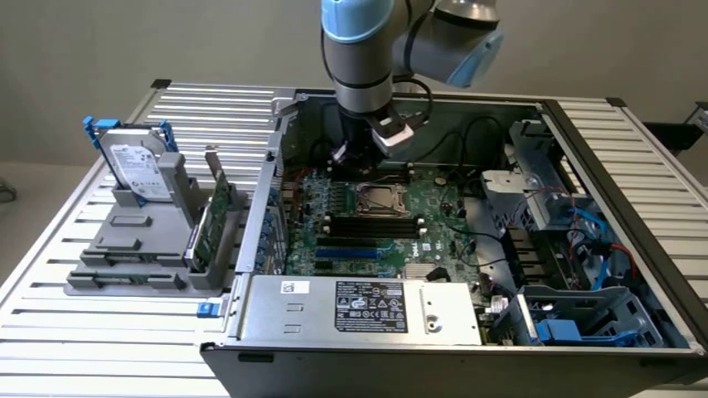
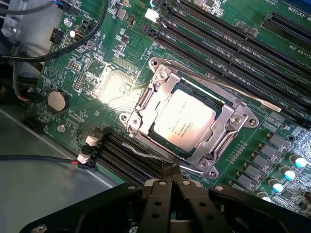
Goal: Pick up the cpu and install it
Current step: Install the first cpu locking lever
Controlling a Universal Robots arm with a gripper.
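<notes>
In the wrist view, the black two-fingered gripper [image 2: 171,171] sits nearest, its slim fingers [image 2: 166,175] pressed together with nothing between them. Their tips hover just off the edge of the silver metal socket frame [image 2: 146,99]. Inside that frame lies the cpu [image 2: 183,120], a small flat square chip with a silvery metal top, seated flat in the socket on the green motherboard [image 2: 104,82]. A thin metal latch lever [image 2: 228,90] runs along one side of the frame. Long black memory slots [image 2: 214,36] flank the socket on the far side, with more black slots [image 2: 129,158] on the near side. A round silver coin battery [image 2: 57,100] rests on the board, well apart from the socket.

In the exterior view, the open grey computer case [image 1: 366,365] lies on a slatted metal table [image 1: 66,315]. A grey power-supply box with a black label [image 1: 370,307] sits at six o'clock of the socket [image 1: 380,200]. The gripper [image 1: 356,157] hangs just beyond the socket at twelve o'clock, under the grey and blue robot arm [image 1: 360,50]. At nine o'clock, outside the case, a grey plastic stand [image 1: 138,249] holds a silver hard drive with a blue bracket [image 1: 138,166] and a thin green circuit card [image 1: 218,211], both upright.
</notes>
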